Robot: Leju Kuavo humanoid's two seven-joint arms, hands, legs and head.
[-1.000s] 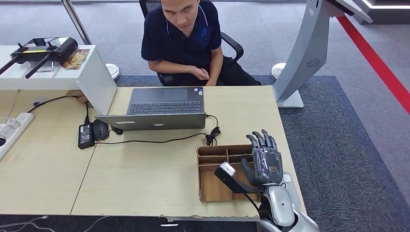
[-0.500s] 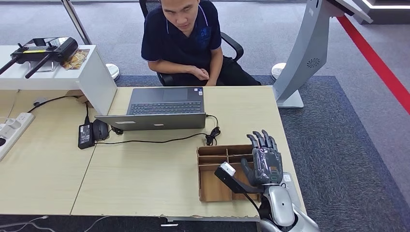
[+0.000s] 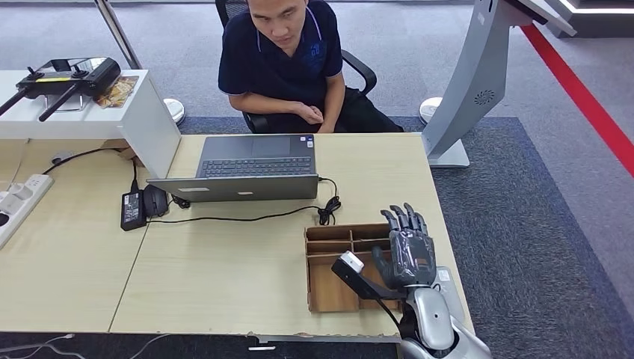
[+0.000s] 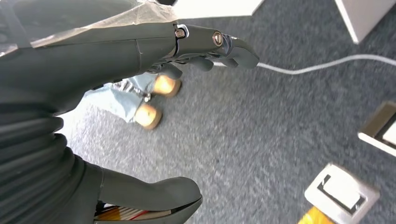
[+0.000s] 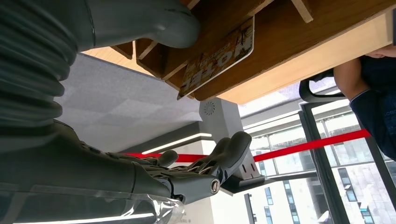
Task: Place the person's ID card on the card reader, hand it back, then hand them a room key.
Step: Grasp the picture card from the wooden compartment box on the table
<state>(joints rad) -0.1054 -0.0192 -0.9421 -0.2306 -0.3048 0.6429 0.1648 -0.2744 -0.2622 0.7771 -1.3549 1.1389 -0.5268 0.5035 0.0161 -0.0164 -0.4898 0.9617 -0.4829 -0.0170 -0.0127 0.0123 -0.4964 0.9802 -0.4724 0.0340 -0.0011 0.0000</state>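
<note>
My right hand point(image 3: 410, 254) hovers over the right side of a wooden divided tray point(image 3: 309, 271) near the desk's front right corner, fingers stretched out and apart, holding nothing. In the right wrist view the hand point(image 5: 187, 173) is just beside the tray point(image 5: 280, 28), where a printed room key card point(image 5: 217, 60) leans in one compartment, untouched. My left hand point(image 4: 140, 51) hangs over grey carpet with spread fingers, holding nothing. The person point(image 3: 288, 60) sits behind the desk with his hands together in front of him.
An open laptop point(image 3: 254, 168) stands mid-desk, its cable point(image 3: 247, 218) running to a black power brick point(image 3: 132, 209) and mouse point(image 3: 155, 200). A white stand point(image 3: 82, 112) with a black antenna device point(image 3: 63, 77) stands at the left. A grey kiosk pillar point(image 3: 478, 82) rises to the right.
My right hand has sunk very slightly toward the tray. The person and the things on the desk have not moved.
</note>
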